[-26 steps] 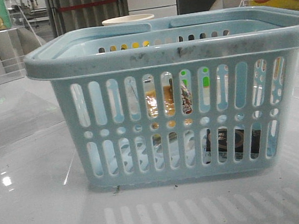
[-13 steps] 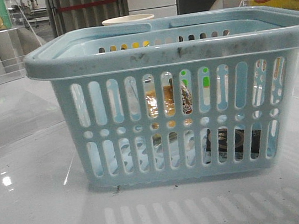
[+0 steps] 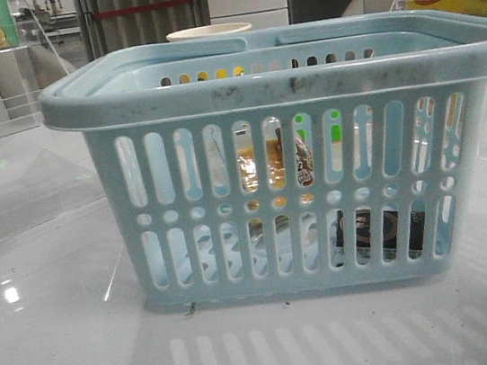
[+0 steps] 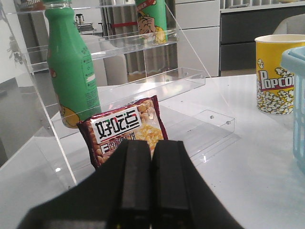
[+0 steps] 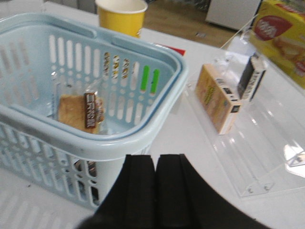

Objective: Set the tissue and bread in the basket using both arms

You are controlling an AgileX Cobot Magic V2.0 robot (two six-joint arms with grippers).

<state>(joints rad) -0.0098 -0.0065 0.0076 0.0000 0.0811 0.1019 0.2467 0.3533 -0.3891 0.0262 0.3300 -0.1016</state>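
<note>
Pale blue slotted plastic basket (image 3: 285, 154) is hiding most of its contents: clear packet of golden bread slices (image 5: 78, 110) is leaning inside against the wall, and the small dark tissue pack (image 3: 378, 234) is only showing in strips through the lower slots. Left gripper (image 4: 151, 183) and right gripper (image 5: 156, 191) are both sitting pressed together, holding nothing, outside the basket.

The bread (image 3: 270, 162) still leans the same way inside the basket (image 3: 275, 83).
</note>
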